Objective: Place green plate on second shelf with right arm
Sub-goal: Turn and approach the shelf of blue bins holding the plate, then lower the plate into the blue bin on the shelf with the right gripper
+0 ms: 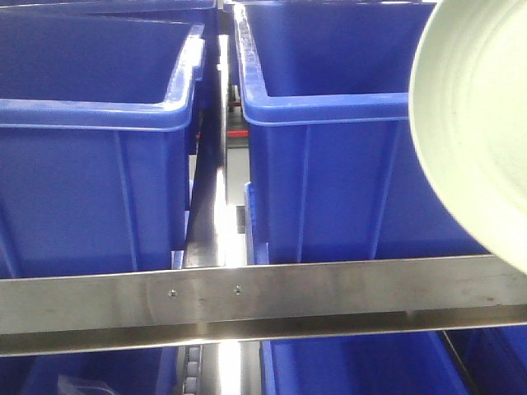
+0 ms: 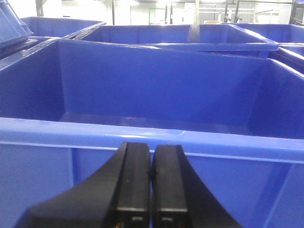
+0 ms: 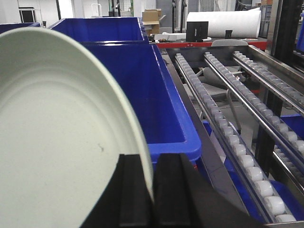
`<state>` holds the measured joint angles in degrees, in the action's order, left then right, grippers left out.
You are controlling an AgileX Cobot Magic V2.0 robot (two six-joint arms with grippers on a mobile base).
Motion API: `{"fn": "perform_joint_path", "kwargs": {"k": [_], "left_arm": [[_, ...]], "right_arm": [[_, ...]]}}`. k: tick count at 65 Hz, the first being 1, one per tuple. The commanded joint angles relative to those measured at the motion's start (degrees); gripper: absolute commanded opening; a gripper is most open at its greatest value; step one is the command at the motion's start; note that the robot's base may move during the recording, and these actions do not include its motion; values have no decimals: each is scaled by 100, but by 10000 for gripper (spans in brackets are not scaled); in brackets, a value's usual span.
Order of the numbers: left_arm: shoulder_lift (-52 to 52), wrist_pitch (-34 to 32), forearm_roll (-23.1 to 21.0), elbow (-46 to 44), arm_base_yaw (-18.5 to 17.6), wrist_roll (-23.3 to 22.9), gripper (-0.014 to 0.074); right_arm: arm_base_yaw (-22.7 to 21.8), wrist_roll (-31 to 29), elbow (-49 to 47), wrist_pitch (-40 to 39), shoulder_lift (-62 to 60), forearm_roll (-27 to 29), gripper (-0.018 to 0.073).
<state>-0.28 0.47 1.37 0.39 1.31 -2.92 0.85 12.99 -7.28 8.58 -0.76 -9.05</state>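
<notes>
Right gripper [image 3: 152, 190], bottom centre, is pinched on the rim of the plate [image 3: 57, 137] (held on edge); left gripper [image 2: 151, 183] is fully closed, empty, before a bin [image 2: 142, 95].

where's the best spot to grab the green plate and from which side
By its thin rim, edge-on, one finger on each face. The green plate is shallow and stands tilted on edge, so only the rim fits between the jaws; the right gripper pinches its near edge this way.
</notes>
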Motion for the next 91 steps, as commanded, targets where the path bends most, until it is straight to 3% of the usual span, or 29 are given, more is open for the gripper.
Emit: {"fn": "perform_joint_path", "kwargs": {"k": [1, 14, 26, 55, 67, 79, 85, 91], "left_arm": [[-88, -462, -41, 240, 10, -36, 130], [-88, -462, -41, 240, 10, -36, 130], [-88, -462, -41, 240, 10, -36, 130], [-88, -462, -41, 240, 10, -36, 130], [-88, -462, -41, 240, 10, -36, 130], [-88, -462, -41, 240, 10, -36, 130], [-88, -462, -41, 240, 10, -36, 130], [-88, -462, -41, 240, 10, -36, 130]], "right_arm": [[-30, 54, -193, -777, -89, 37, 55], [-30, 54, -254, -2438, -51, 43, 55], [-30, 338, -979, -2620, 808, 556, 55], [20, 349, -3873, -2807, 6363, 551, 55], [322, 354, -5721, -1543, 8412, 551, 60], [754, 349, -7548, -267, 9701, 551, 73], [878, 349, -8368, 687, 10157, 551, 159], [892, 343, -9131, 1605, 10534, 551, 300]]}}
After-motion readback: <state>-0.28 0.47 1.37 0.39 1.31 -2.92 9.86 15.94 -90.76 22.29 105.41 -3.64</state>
